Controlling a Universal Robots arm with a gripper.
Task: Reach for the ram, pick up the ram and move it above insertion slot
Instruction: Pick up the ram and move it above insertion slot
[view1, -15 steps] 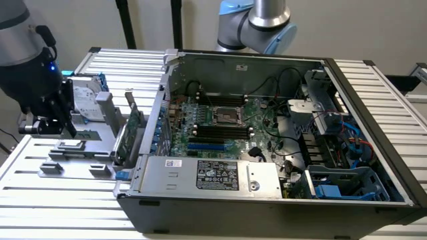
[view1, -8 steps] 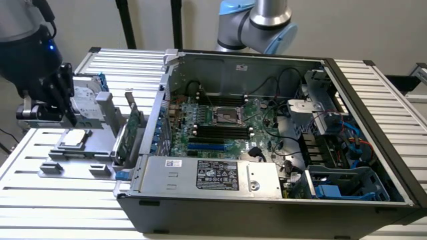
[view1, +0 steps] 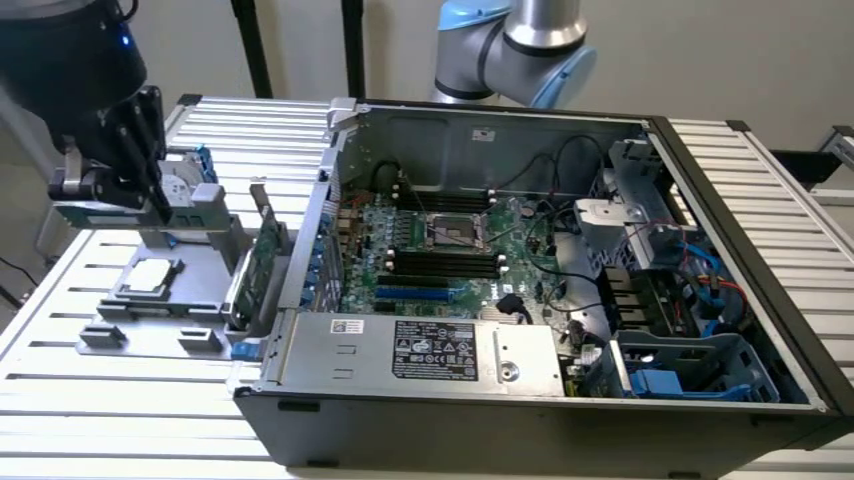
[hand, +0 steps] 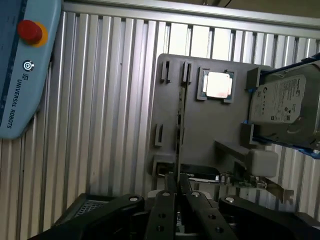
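Wrist view showed the fingers (hand: 176, 186) nearly closed, gripping the thin edge of the ram (hand: 178, 131), which was held in the air above the grey holder (hand: 200, 135). Slatted tabletop (hand: 100, 125) lay open beside the holder. In the exterior view the insertion slot (view1: 445, 262) sat well apart inside the open computer case (view1: 534, 420).

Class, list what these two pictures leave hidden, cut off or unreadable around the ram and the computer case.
- Ram: wrist view, seen edge-on, so its chips are hidden.
- Hard drive: wrist view, cut off by the picture's edge.
- Memory slots: exterior view, too small to tell their latches.
- Power supply label: exterior view, print too small to read.
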